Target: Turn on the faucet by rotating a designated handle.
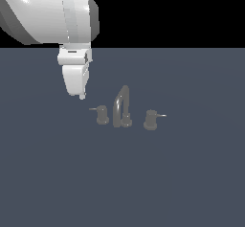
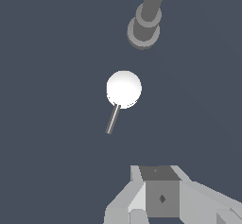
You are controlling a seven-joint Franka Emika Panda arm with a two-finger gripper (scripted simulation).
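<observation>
- While the gripper (image 1: pixel 82 96) hangs above the floor, whether its jaws are spread or closed cannot be told
- Just beyond the jaws and lower sits the handle (image 1: pixel 101 114), untouched, beside the faucet (image 1: pixel 122 107)

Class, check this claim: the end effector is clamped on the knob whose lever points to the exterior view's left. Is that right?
No. The end effector hangs above and beside that handle, not touching it, as the exterior view shows. The lever does point left.

A flat, matte slate-blue bench surface (image 1: pixel 191 183) filled the lower scene, unmarked and evenly lit. Above its straight far edge lay a plain black backdrop (image 1: pixel 182 10).
</observation>
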